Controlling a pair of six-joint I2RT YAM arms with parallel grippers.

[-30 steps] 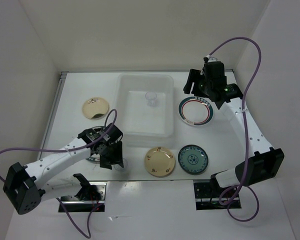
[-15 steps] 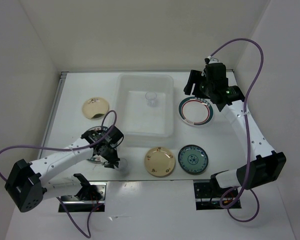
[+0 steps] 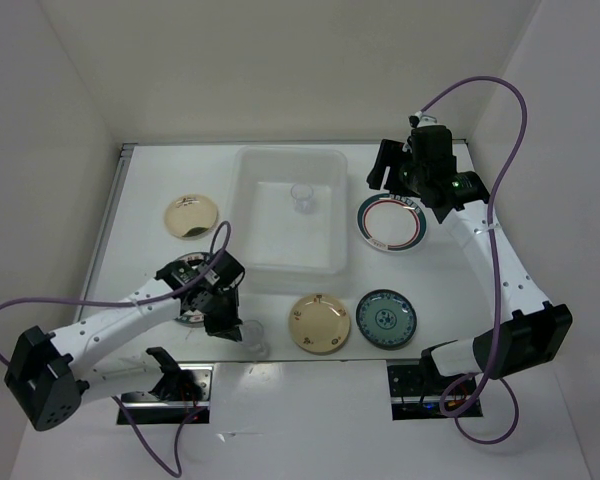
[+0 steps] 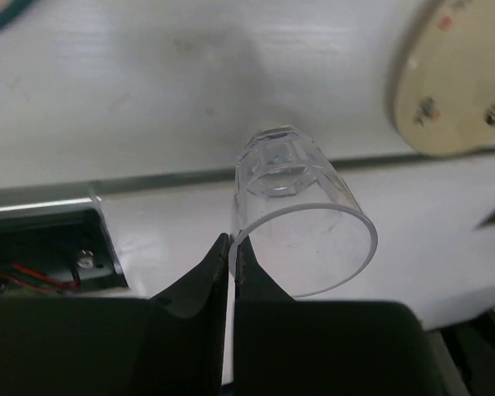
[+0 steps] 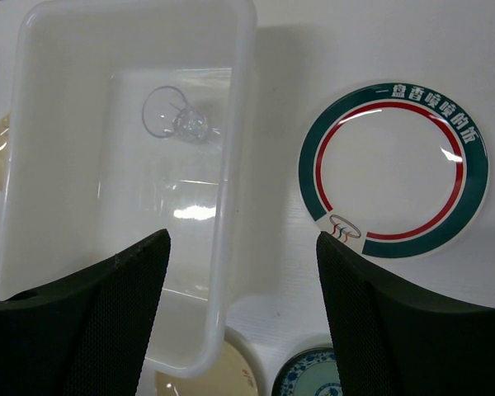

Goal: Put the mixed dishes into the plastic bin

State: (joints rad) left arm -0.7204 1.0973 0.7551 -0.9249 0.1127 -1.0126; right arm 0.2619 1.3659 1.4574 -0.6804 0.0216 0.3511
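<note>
My left gripper [image 4: 231,246] is shut on the rim of a small clear cup [image 4: 301,214], which tilts with its mouth toward the camera. From above, that gripper [image 3: 232,326] and cup [image 3: 252,336] are near the table's front edge, left of the cream-yellow plate [image 3: 319,322]. A teal plate [image 3: 386,318] lies to the right of it. The plastic bin [image 3: 332,215] holds another clear cup [image 3: 302,196]. My right gripper [image 5: 243,322] hangs open above the gap between the bin's right rim [image 5: 238,124] and the green-red rimmed plate [image 5: 393,169]. A cream bowl [image 3: 191,215] sits left of the bin.
A plate [image 3: 187,316] lies mostly hidden under my left arm. Two metal-edged base openings [image 3: 165,385] sit along the near edge. White walls close the table at the back and sides. Purple cables loop off both arms.
My left gripper has closed from open onto the clear cup's rim and shifted slightly toward the near edge. The right arm has barely moved.
</note>
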